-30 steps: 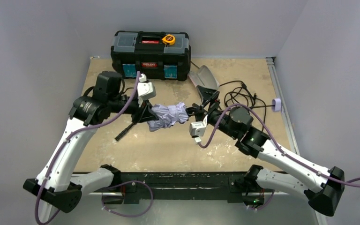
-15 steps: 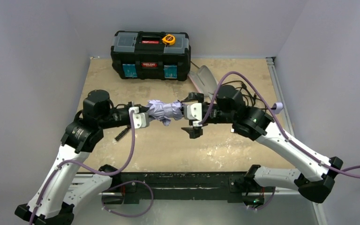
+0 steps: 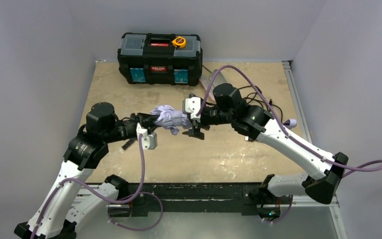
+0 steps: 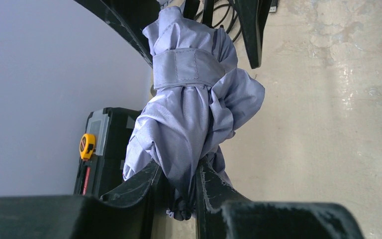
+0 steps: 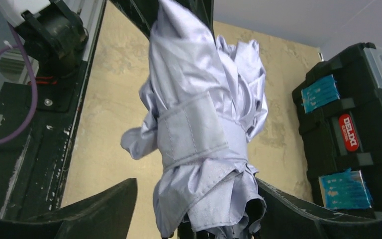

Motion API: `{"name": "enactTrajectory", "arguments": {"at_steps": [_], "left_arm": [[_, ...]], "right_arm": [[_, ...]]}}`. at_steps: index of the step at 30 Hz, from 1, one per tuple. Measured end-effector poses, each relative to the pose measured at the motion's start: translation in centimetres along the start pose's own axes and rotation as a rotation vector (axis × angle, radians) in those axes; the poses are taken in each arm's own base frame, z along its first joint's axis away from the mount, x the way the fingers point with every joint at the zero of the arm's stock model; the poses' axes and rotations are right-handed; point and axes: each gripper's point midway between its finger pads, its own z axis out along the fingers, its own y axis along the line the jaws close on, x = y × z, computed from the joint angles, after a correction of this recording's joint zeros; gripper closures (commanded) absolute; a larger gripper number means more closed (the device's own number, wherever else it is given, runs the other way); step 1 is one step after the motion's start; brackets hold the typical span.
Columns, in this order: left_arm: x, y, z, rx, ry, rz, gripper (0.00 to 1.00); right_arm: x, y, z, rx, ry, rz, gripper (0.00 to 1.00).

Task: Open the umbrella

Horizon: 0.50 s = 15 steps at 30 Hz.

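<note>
The folded umbrella (image 3: 170,118), pale lavender fabric bunched up with its strap (image 4: 189,67) wrapped round it, hangs in the air between my two grippers above the table's middle. My left gripper (image 3: 151,120) is shut on the fabric at one end (image 4: 179,169). My right gripper (image 3: 189,119) is at the other end with its jaws wide apart. In the right wrist view the umbrella (image 5: 204,134) rests against the right finger (image 5: 298,209), with a gap to the left finger (image 5: 94,209). The shaft and handle are hidden.
A black toolbox (image 3: 160,59) with a yellow tape measure (image 3: 179,42) on its lid stands at the back. A pinkish sleeve (image 3: 214,79) and black cables (image 3: 259,97) lie behind my right arm. A small black item (image 3: 128,144) lies on the table under my left arm.
The umbrella has moved a little left and back, still held between the grippers. My right arm has reached in leftward and my left gripper has stayed about where it was, both wrists turning.
</note>
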Motion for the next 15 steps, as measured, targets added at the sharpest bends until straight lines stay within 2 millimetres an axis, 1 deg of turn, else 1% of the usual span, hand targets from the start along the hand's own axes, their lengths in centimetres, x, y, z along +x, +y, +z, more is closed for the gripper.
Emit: {"name": "enactTrajectory", "arguments": {"at_steps": [2, 4, 5, 6, 7, 8, 9, 10, 11, 13, 15], "left_arm": [[-0.2, 0.1, -0.2, -0.005, -0.006, 0.021, 1.0], [-0.5, -0.2, -0.5, -0.001, -0.012, 0.025, 1.0], [-0.5, -0.3, -0.6, -0.003, -0.01, 0.028, 1.0], [-0.6, -0.2, -0.7, -0.006, -0.01, 0.03, 0.86], [-0.5, -0.3, -0.7, -0.005, -0.008, 0.022, 0.68], [-0.5, -0.3, -0.7, -0.005, -0.006, 0.013, 0.53], [-0.5, -0.3, -0.7, -0.004, -0.001, -0.012, 0.43], [-0.7, -0.1, -0.8, -0.002, 0.002, -0.039, 0.4], [-1.1, 0.2, -1.1, 0.001, 0.005, -0.074, 0.4], [-2.3, 1.0, -1.8, 0.007, 0.0, -0.144, 0.41], [-4.2, 2.0, -2.6, 0.027, -0.021, -0.213, 0.41]], "right_arm": [[0.9, -0.1, 0.3, 0.006, 0.019, -0.012, 0.62], [1.2, -0.1, 0.5, 0.01, 0.021, -0.01, 0.94], [1.3, -0.1, 0.6, 0.009, 0.019, -0.011, 1.0], [1.3, -0.1, 0.6, 0.015, 0.018, -0.004, 1.0], [1.2, -0.2, 0.6, 0.02, 0.015, 0.0, 1.0], [1.1, -0.2, 0.6, 0.021, 0.013, 0.002, 1.0], [1.1, -0.1, 0.6, 0.016, 0.012, 0.003, 1.0], [1.2, -0.1, 0.6, 0.013, 0.014, 0.003, 1.0], [1.2, 0.1, 0.6, 0.007, 0.016, 0.005, 1.0], [1.4, 0.2, 0.6, 0.005, 0.023, 0.009, 1.0], [1.6, 0.1, 0.5, 0.013, 0.034, 0.011, 1.0]]}}
